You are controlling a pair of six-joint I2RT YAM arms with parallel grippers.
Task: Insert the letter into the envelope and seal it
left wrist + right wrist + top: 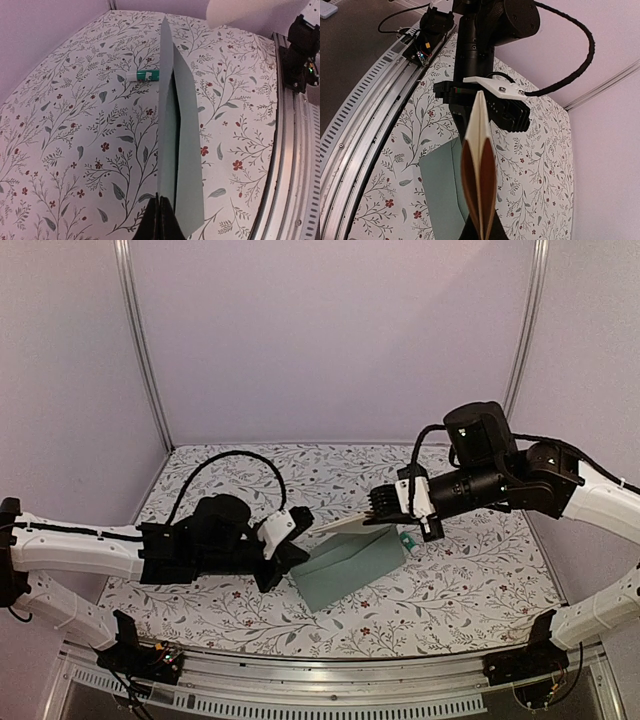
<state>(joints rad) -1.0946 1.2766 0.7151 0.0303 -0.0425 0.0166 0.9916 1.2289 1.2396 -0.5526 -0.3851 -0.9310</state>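
Envelope [187, 125] plain; glue stick [143, 75] label blurred

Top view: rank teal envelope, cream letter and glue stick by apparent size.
1. teal-green paper envelope: clearly the largest.
2. cream folded paper letter: seen nearly edge-on, so it shows only as a thin sliver.
3. small white-and-teal glue stick: smallest, and only a bit of it shows.

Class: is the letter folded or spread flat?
Folded: the letter has doubled layers meeting at one crease, pinched in the right gripper.
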